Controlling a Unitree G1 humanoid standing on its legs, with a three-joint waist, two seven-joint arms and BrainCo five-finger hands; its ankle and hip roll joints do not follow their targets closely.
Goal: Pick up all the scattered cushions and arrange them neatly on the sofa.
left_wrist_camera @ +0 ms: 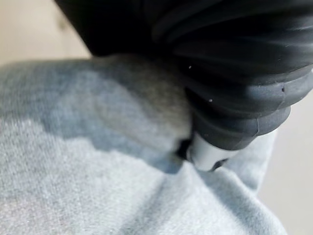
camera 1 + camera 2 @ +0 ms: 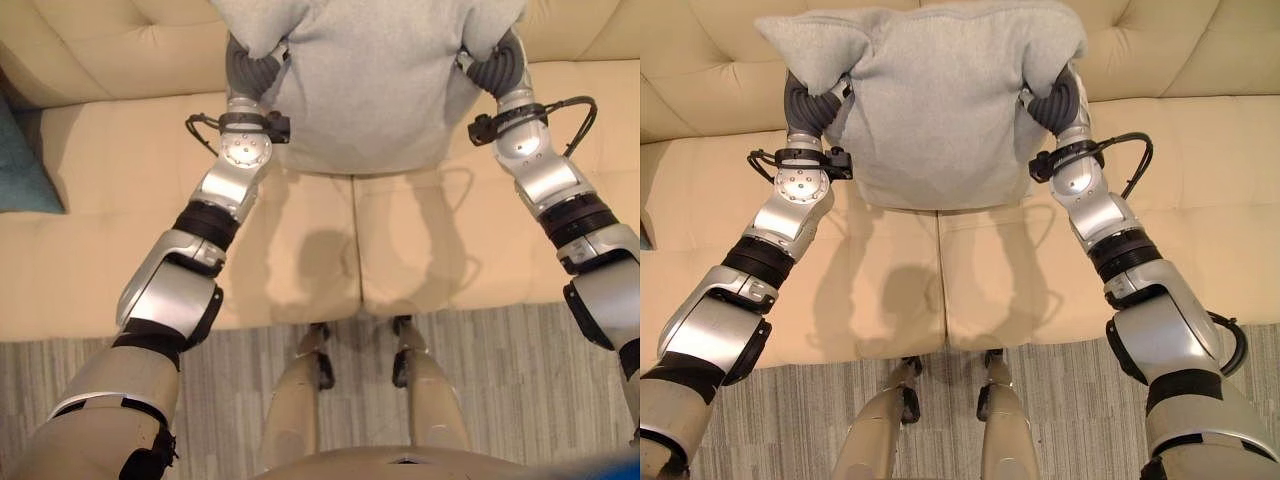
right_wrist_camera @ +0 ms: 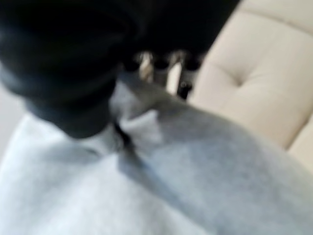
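Sofa [image 2: 890, 290]: you have a teal cushion [image 2: 20, 165] on its left end.
Hands: left hand [image 1: 208, 154] and right hand [image 3: 156, 66] buried in your grey cushion [image 2: 940, 110]; grip can't be told.

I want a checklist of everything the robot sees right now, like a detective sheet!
Surface: cream sofa, seat bare in front of the arms.
Job's things: grey cushion, held up between both hands over the seat, against the sofa's back.
Clutter: teal cushion at the sofa's left end, partly in view.
Hands: left hand and right hand press into the grey cushion's sides; fingers mostly hidden in the fabric.
Cables: nothing seen apart from the robot's own.
Surroundings: striped grey rug in front of the sofa.
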